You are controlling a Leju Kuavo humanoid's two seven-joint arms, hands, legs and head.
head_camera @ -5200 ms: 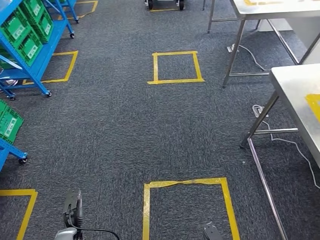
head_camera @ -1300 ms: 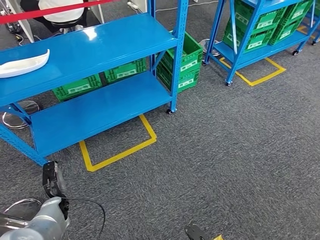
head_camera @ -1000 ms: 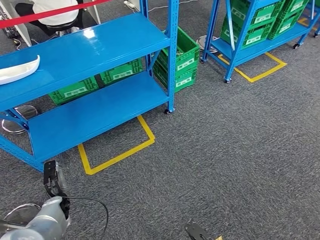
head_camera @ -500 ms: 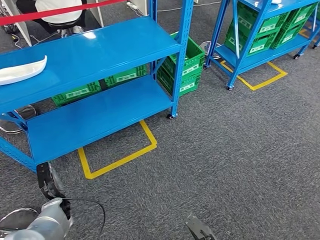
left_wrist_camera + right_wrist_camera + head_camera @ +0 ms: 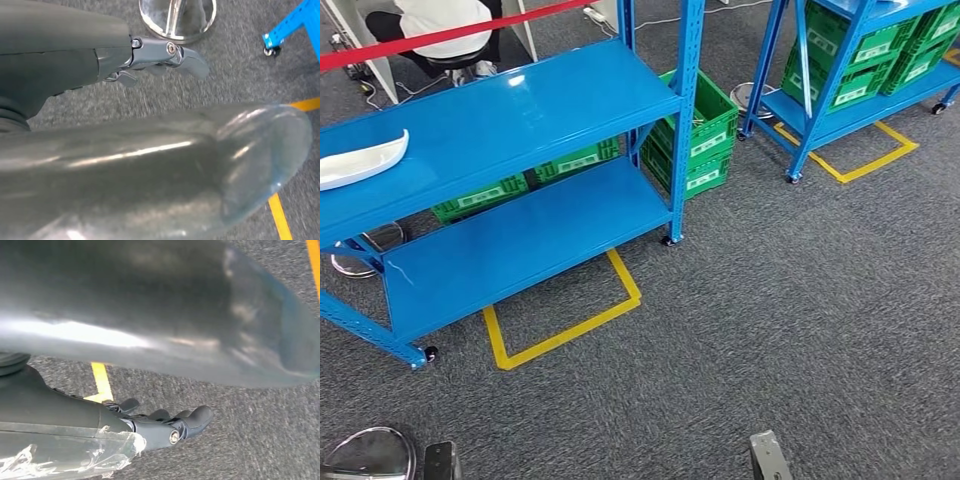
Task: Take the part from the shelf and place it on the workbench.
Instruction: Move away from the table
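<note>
Blue shelf [image 5: 509, 100] holds white part [image 5: 358, 160] — well beyond left hand [image 5: 166, 52].

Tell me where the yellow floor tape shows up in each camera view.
Head view: yellow tape outlines a square before the blue shelf.
Left wrist view: a strip past the left hand's thumb tip.
Right wrist view: a strip under the right hand.
Shared landmark: the grey carpet.

The white part [image 5: 358, 160] runs off the left edge of the head view. The seated person [image 5: 441, 25] at upper left is cut by the top edge. A large blurred silver shape fills much of each wrist view.
</note>
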